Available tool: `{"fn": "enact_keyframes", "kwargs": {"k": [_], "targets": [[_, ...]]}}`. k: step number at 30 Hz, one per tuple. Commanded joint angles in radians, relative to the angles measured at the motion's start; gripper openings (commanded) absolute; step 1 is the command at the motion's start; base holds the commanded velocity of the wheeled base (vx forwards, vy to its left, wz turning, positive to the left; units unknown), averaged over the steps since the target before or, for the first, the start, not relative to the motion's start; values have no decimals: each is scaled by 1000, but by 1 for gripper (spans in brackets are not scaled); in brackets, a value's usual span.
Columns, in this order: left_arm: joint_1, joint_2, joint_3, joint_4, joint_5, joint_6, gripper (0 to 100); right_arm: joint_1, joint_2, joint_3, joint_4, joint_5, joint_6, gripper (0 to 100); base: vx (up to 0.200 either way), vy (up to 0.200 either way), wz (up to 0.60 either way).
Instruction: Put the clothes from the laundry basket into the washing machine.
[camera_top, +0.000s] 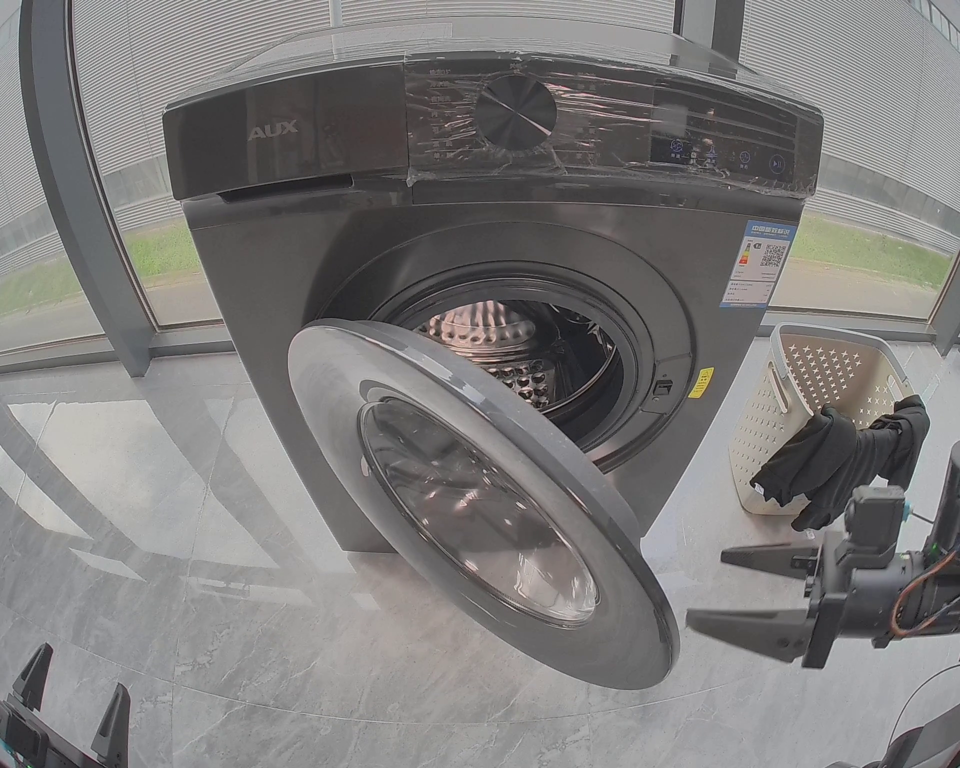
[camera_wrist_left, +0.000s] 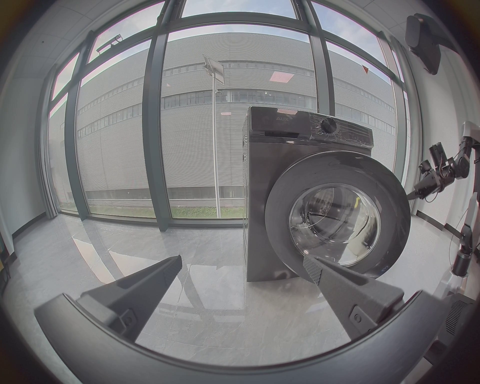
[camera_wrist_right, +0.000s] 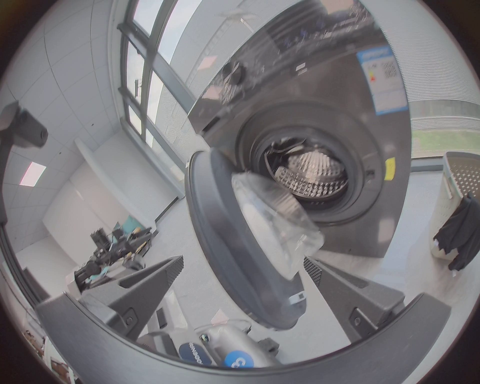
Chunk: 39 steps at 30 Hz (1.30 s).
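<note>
left hand (camera_top: 83, 670) wide | right hand (camera_top: 705, 588) wide, empty | clothes (camera_top: 830, 460) draped over laundry basket (camera_top: 760, 440) rim

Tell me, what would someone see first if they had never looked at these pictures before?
The big grey washing machine stands in the middle, its round door swung wide open so the shiny drum shows behind it. To its right on the floor stands a white laundry basket with dark clothes draped over its front rim, and the right gripper hangs open nearby.
</note>
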Motion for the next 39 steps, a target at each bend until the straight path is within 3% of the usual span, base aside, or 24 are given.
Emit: {"fn": "enact_keyframes", "kwargs": {"k": [1,3,5,6,8,19,29,36,39], "targets": [[0,-18,16,0,0,1,100,-144,-44,-65,6,-4,14,100,0,0,0],[0,-18,16,0,0,1,100,-205,59,-72,-8,-12,-17,100,0,0,0],[0,-18,16,0,0,1,100,-252,150,-72,-26,-32,-91,100,0,0,0],[0,-18,16,0,0,1,100,-266,185,-69,-46,-42,-126,100,0,0,0],[0,-18,16,0,-1,1,100,-271,249,-60,-91,-50,-152,100,0,0,0],[0,-18,16,0,-1,-2,100,-259,505,-140,-209,-134,-150,100,0,0,0],[0,-18,16,0,0,-3,100,-160,581,-126,-219,-139,-147,100,0,0,0],[0,-18,16,0,0,-3,100,-56,508,-43,-235,-141,-149,100,0,0,0],[0,-18,16,0,0,-3,100,-53,481,-29,-238,-141,-149,100,0,0,0]]}}
